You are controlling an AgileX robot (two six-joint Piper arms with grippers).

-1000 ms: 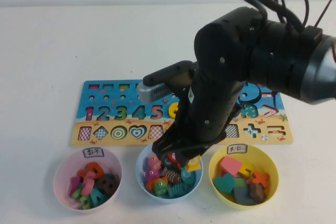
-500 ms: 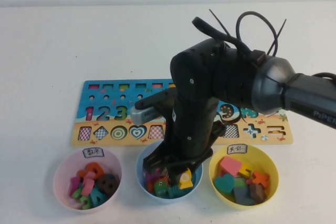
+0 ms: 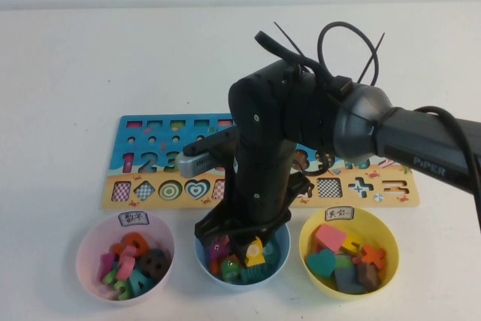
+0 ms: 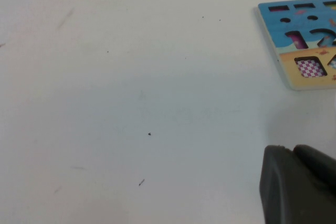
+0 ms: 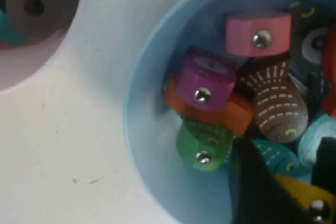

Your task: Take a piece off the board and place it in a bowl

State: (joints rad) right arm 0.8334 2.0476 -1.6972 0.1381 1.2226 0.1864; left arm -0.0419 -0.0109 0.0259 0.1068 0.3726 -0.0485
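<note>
My right gripper (image 3: 252,246) reaches down into the light blue bowl (image 3: 201,250) at the front middle and is shut on the yellow fish-like piece (image 3: 256,254). In the right wrist view the piece (image 5: 300,199) sits between the dark fingers (image 5: 252,187), just above several other coloured fish pieces inside the bowl (image 5: 149,129). The blue-and-sand board (image 3: 150,162) lies behind the bowls, partly hidden by the arm. My left gripper (image 4: 294,182) is out of the high view. It hovers shut over bare table beside the board's corner (image 4: 304,40).
A pink bowl (image 3: 89,240) with number pieces stands to the left of the blue bowl. A yellow bowl (image 3: 385,232) with shape pieces stands to its right. The pink bowl (image 5: 31,61) also shows in the right wrist view. White table lies all around.
My right arm has swung left and come down. It has lowered the yellow piece from just above the blue bowl's right rim into the bowl.
</note>
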